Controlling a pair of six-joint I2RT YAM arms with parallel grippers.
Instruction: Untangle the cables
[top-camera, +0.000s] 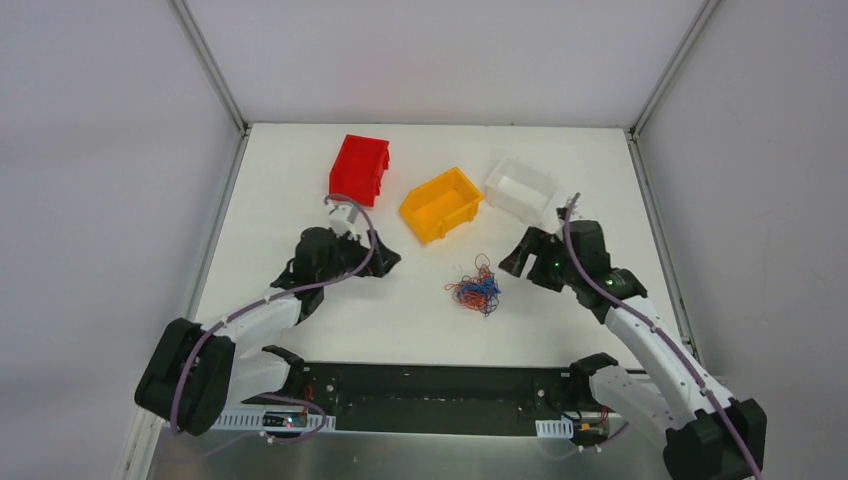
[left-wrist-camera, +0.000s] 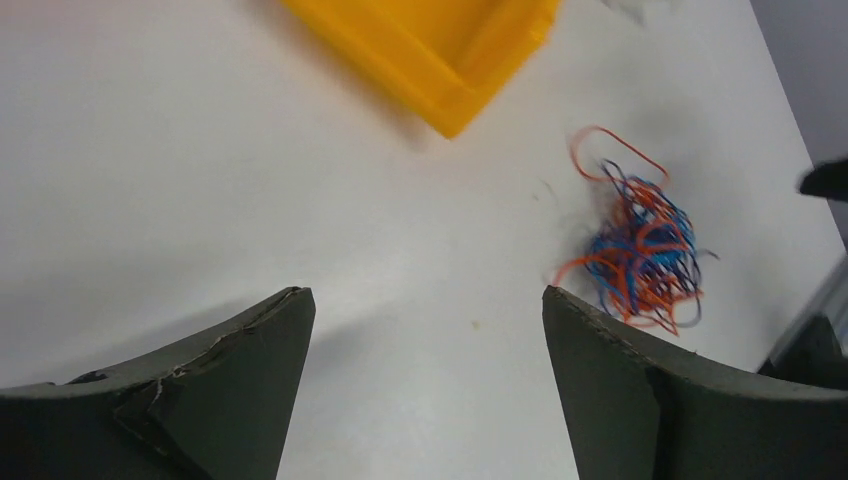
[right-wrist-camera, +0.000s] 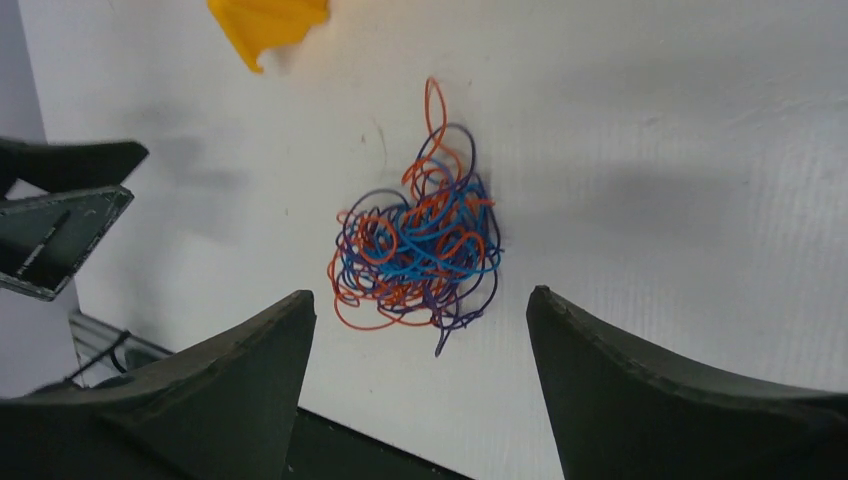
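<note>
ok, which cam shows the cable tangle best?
Right wrist: the cables sit centred, large and sharp. Left wrist shows them smaller, off to the right, slightly blurred. Top external shows only a tiny clump.

Cables (top-camera: 474, 285) on table (top-camera: 290, 190), bins (top-camera: 441, 204) behind

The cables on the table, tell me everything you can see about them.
The cables form a knotted clump of hair-thin flexible wires in blue, orange-red and purple-grey, with loose loops sticking out around it. It lies on the white table, nearer the arms than the yellow bin. Neither the left gripper nor the right gripper touches it; both jaws stand open.
</note>
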